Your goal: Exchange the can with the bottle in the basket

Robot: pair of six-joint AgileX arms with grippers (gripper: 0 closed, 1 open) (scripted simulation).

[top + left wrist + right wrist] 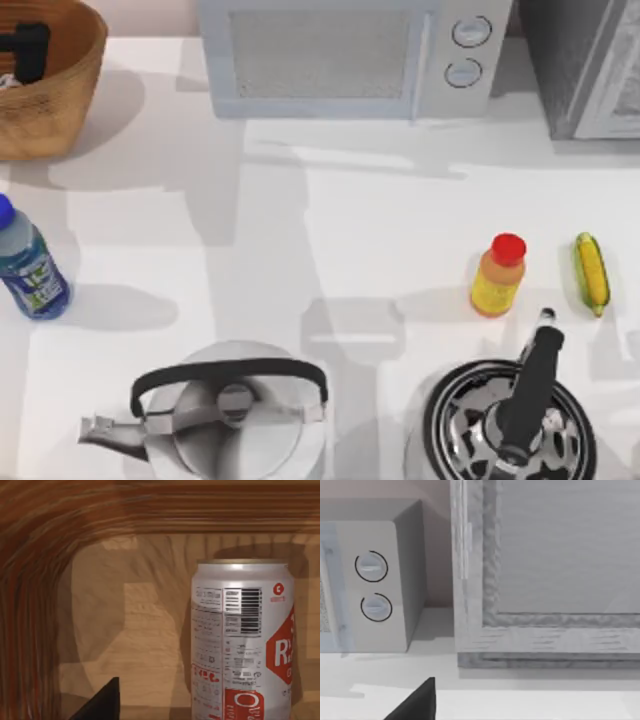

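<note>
The white worktop (330, 230) is smooth and bright, crossed by soft grey shadows. Along its far edge stand a pale grey microwave oven (350, 55) with two round dials and, at the far right corner, a grey cabinet-like appliance (590, 65) with a framed door. The right wrist view looks toward these two, with a pinkish wall between them.

At the far left corner sits the large round tan woven wicker basket (60, 100). The left tool (25, 50), a dark shape, hangs down inside the basket; whether its fingers are spread or pressed together I cannot tell. In the left wrist view the small white cylindrical can with red label marks (242, 640) lies on its side on the basket's wooden-looking floor, near the ribbed wall, with one dark fingertip (100, 702) apart from it.

The clear plastic bottle with a blue cap and blue-and-green label (28, 262) stands on the worktop at the left edge, in front of the basket and well apart from it.

Toward the right stand a yellow-orange bottle with a red cap (498, 275) and, just beside it, a yellow corn cob (591, 272). At the near edge are a silver kettle with a black handle (225, 410) and a shiny round pot with a black handle (515, 425).

The right tool's state I cannot tell.
</note>
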